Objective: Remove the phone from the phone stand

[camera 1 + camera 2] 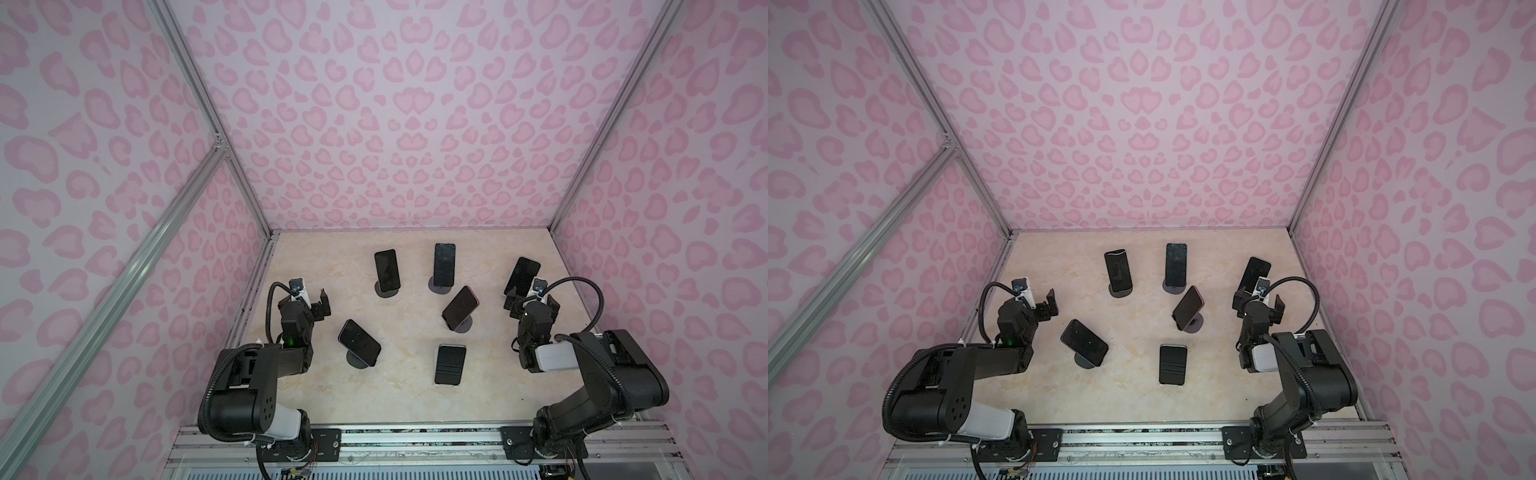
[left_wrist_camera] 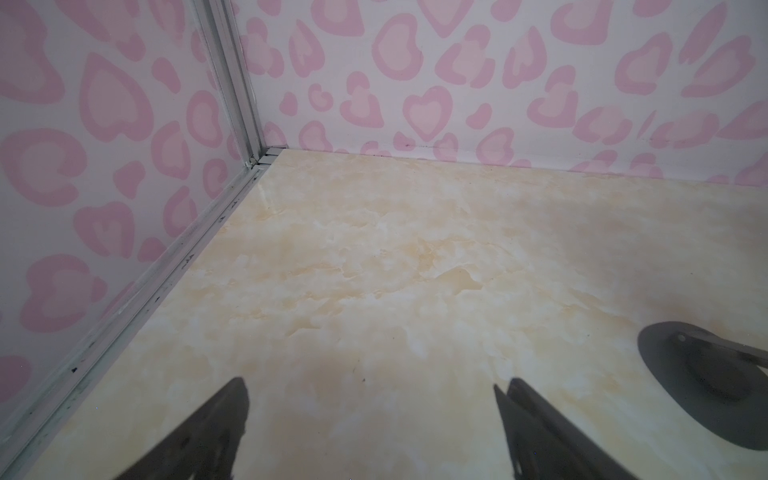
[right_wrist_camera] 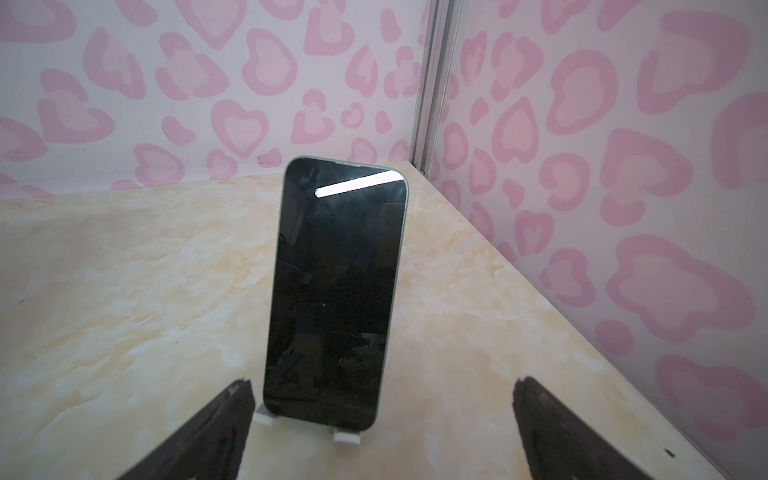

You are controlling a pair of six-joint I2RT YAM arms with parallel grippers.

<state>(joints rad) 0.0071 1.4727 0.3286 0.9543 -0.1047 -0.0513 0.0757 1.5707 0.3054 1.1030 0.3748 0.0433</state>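
Several dark phones lean on stands across the marble table (image 1: 399,399). My right gripper (image 3: 384,382) is open and faces the far-right phone (image 3: 336,291) from close by. That phone stands upright on a white phone stand (image 3: 347,436), whose two small tabs show under its lower edge, and it sits nearer one finger (image 3: 232,415) without touching it. In both top views this phone (image 1: 521,275) (image 1: 1254,272) is just beyond the right gripper (image 1: 530,301). My left gripper (image 2: 372,381) is open over bare table at the left (image 1: 322,305), holding nothing.
Other phones stand at the back (image 1: 387,270) (image 1: 444,264), in the middle (image 1: 460,307), near left (image 1: 359,343) and near centre (image 1: 450,364). A round dark stand base (image 2: 706,382) lies beside the left gripper. Pink patterned walls (image 1: 395,124) close three sides, with metal rails along the corners.
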